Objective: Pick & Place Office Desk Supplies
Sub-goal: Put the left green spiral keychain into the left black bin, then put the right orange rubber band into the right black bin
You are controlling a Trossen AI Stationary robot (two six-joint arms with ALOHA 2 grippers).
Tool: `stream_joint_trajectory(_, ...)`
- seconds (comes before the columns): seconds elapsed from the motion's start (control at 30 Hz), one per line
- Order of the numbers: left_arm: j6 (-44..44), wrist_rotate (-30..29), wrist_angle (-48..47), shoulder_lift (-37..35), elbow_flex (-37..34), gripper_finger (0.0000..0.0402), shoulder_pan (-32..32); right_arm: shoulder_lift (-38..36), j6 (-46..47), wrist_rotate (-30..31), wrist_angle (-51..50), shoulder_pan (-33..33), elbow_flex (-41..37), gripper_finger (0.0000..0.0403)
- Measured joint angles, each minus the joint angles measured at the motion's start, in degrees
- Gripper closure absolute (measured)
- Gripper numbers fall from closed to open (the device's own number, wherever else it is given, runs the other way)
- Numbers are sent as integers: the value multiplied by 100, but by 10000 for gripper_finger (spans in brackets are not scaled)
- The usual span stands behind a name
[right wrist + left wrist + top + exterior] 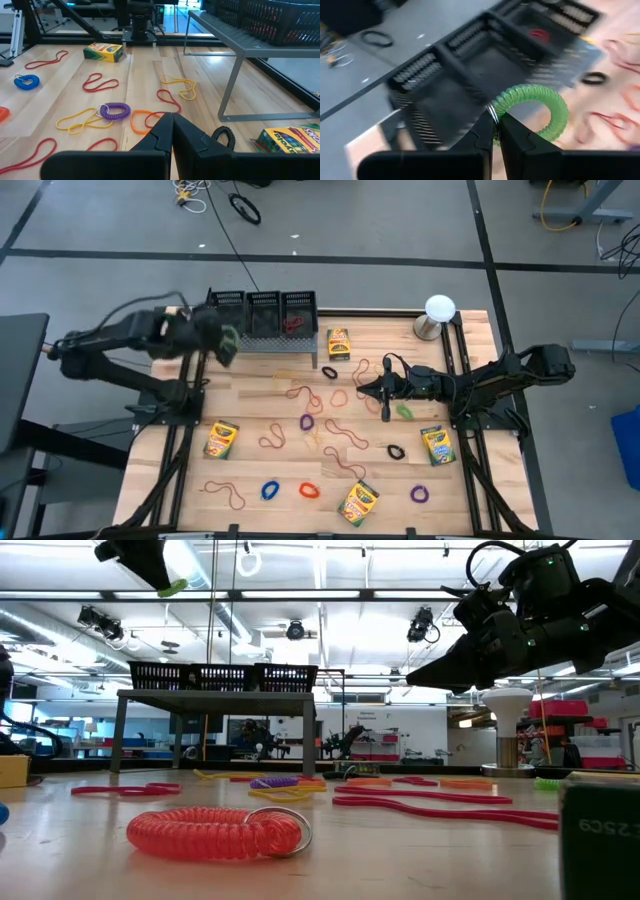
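Item 1: green coil band (535, 112), w/ small metal ring. Pinched at the ring end in my left gripper (495, 125); the loop sticks out past my fingertips, clear of the table. I'm holding it raised above the far-left part of the table, just left of the black baskets (265, 315), which sit in a row of three on a grey metal stand (235, 47) at the far edge. One basket has a red band (538, 34) in it.

Item 2: my right gripper (386, 392), fingers pressed together, nothing in them. Sits low over the right-centre of the table, pointing left. A black coil band (223, 134) lies just beside it; a crayon box (292, 137) is near, on the stand side.

Item 3: loose stock on wooden table (270, 435):
- crayon boxes: one by the baskets (338, 343), one near-left (221, 439), one near-centre (359, 501), one right (436, 446).
- coil bands: purple (114, 110), blue (270, 491), red (215, 832), another green (404, 410) beside right gripper.
- thin loops, red/yellow/orange, scattered mid-table.

Item 4: white ball on metal base (437, 315), far-right corner, well apart from both grippers.
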Motion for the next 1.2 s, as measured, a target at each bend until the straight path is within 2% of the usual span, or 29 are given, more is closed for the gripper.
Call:
stream_joint_trajectory(0.13, 1098, 581, 179, 23, 120, 383, 1476, 0, 0, 0, 0, 0, 0, 391)
stream_joint_trajectory(0.33, 2884, 2035, 899, 437, 125, 383, 3763, 0, 11, 0, 55, 0, 0, 391)
stream_joint_trajectory(0.4, 3294, 2356, 964, 743, 125, 383, 4388, 0, 20, 0, 72, 0, 0, 391)
stream_joint_trajectory(0.5, 3673, 2780, 946, 1267, 125, 383, 5004, 0, 21, 0, 94, 0, 0, 391)
stream_joint_trajectory(0.63, 3985, 3099, 947, 1802, 124, 383, 5296, 0, 22, 0, 94, 0, 0, 391)
stream_joint_trajectory(0.8, 4146, 3084, 959, 2173, 123, 375, 5315, 0, 22, 0, 96, 0, 0, 391)
stream_joint_trajectory(1.2, 4264, 2834, 910, 2229, 277, 266, 5315, 0, 22, 0, 94, 0, 0, 391)
